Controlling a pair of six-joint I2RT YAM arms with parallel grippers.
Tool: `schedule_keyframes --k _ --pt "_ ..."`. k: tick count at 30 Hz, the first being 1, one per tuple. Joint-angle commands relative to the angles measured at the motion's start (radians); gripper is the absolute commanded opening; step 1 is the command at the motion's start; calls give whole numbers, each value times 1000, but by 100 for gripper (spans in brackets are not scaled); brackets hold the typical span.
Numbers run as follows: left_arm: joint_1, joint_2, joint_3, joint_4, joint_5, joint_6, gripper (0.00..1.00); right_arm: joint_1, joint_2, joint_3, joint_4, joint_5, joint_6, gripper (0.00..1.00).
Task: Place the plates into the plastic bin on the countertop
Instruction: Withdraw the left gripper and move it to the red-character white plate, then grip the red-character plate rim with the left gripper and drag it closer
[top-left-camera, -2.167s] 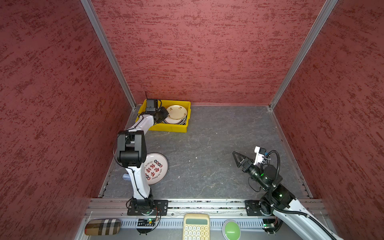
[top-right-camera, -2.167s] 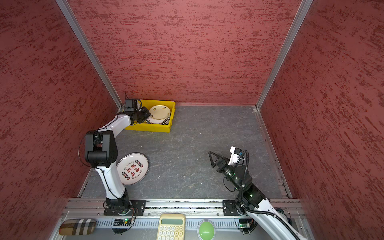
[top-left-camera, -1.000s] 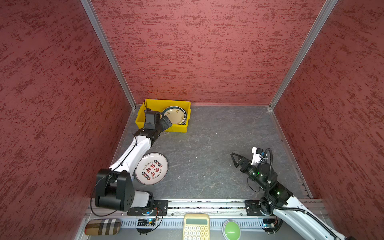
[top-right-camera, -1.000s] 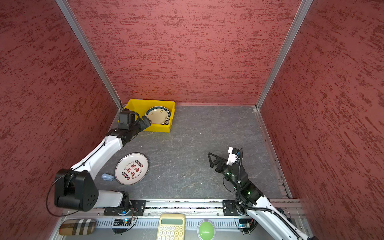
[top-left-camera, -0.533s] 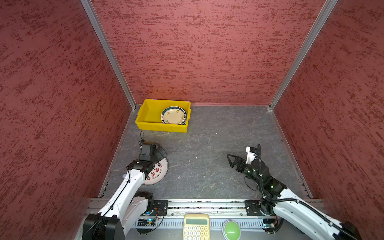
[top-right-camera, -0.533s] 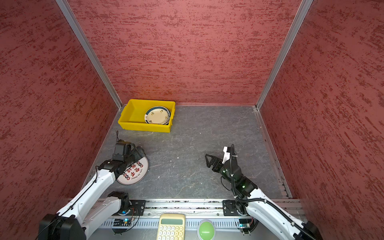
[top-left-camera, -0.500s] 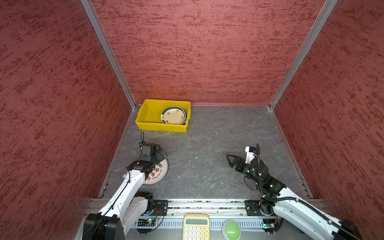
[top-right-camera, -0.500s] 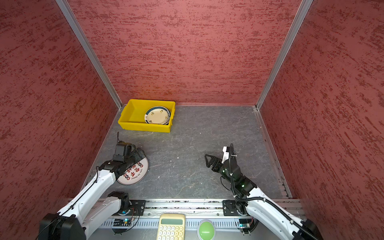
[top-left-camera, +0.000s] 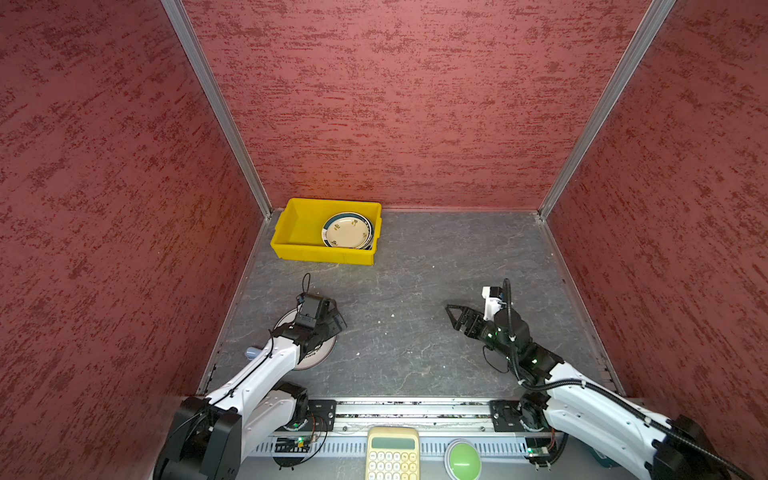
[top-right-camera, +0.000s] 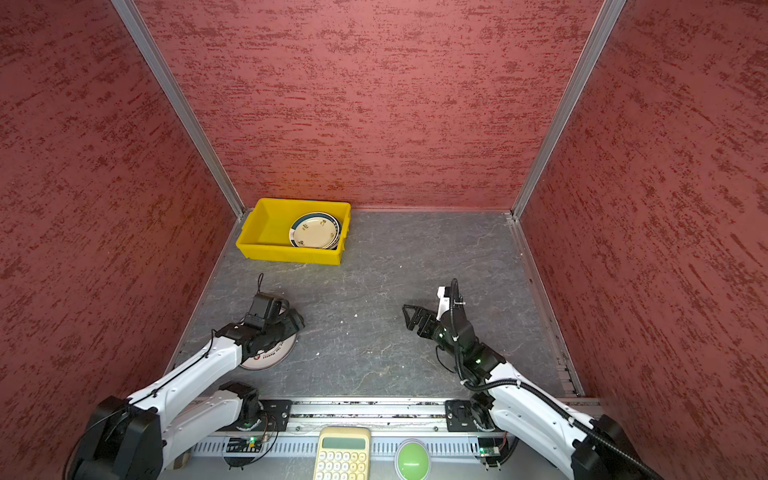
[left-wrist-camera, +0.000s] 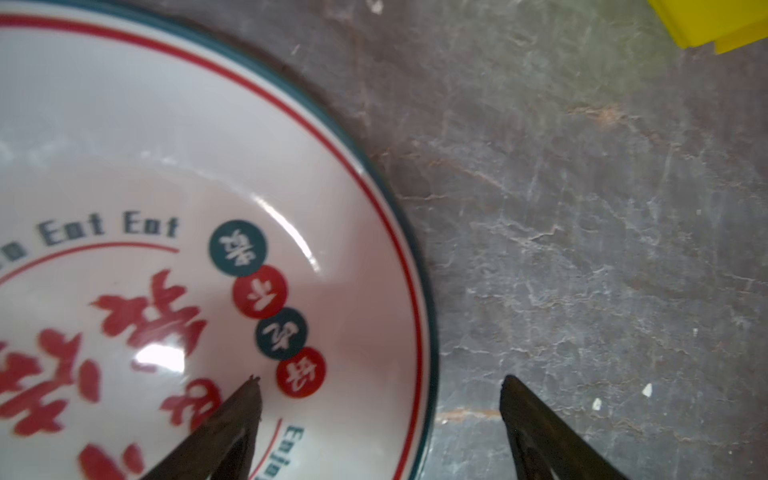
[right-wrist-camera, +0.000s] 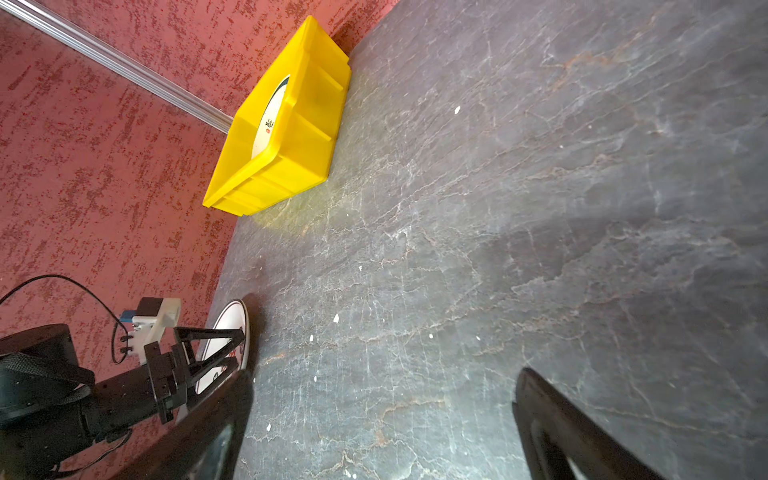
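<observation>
The grey countertop bears a white, red-lettered, teal-rimmed plate; all jaws gape.

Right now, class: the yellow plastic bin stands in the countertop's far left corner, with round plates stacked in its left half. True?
No: the round stacked plates lie in the right half of the bright yellow plastic bin, as both top views show. The rest holds.

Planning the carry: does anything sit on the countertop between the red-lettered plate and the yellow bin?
Nothing visible does: only countertop with tiny pale specks lies between the red-lettered plate and the yellow bin. The open left claw straddles its rim.
</observation>
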Motion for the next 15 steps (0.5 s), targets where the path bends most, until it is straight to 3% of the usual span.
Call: schedule_keyframes --k 1,15 --pt "-29 58 -14 93 33 -37 90 3 -15 30 9 -3 -15 99" --pt "-168 383 34 431 169 -70 87 2 -121 19 -88 58 -5 99"
